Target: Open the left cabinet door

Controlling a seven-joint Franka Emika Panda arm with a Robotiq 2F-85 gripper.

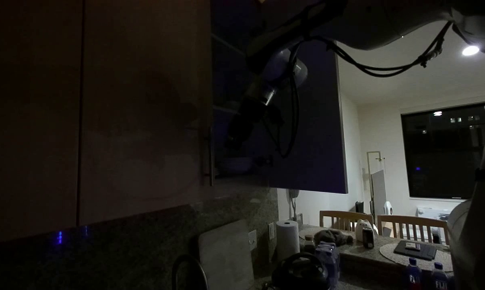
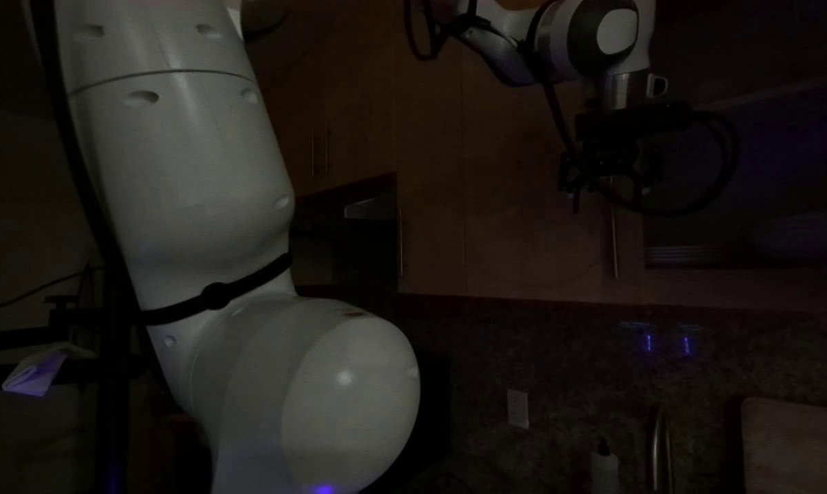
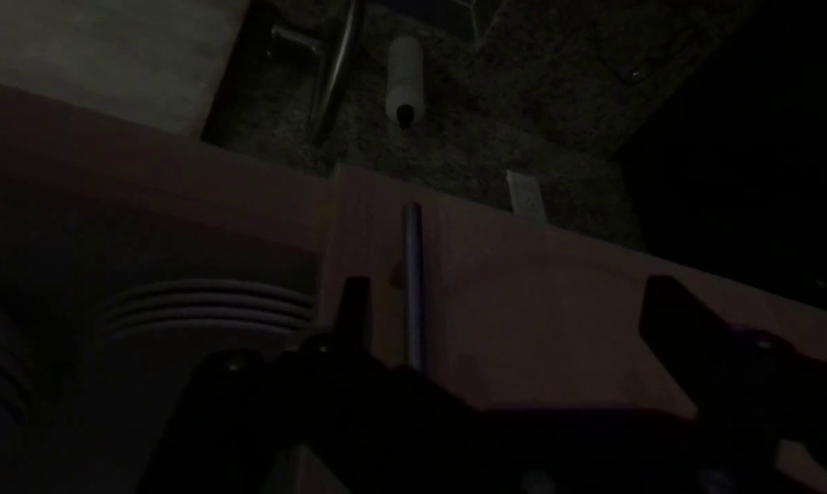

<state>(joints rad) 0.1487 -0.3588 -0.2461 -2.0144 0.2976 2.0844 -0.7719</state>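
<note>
Near stacked dishes (image 3: 207, 306), jaws gape by the handle (image 3: 414, 285) of the left cabinet door (image 3: 540, 309).

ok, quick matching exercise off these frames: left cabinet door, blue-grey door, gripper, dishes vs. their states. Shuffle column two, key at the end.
Column one
1. left cabinet door
2. blue-grey door
3. gripper
4. dishes

Column two
A. jaws apart, silver bar handle showing between them in the wrist view
B. brown, shut
C. stacked inside the open cabinet
D. swung open

Pairs: 1-B; 2-D; 3-A; 4-C
</note>
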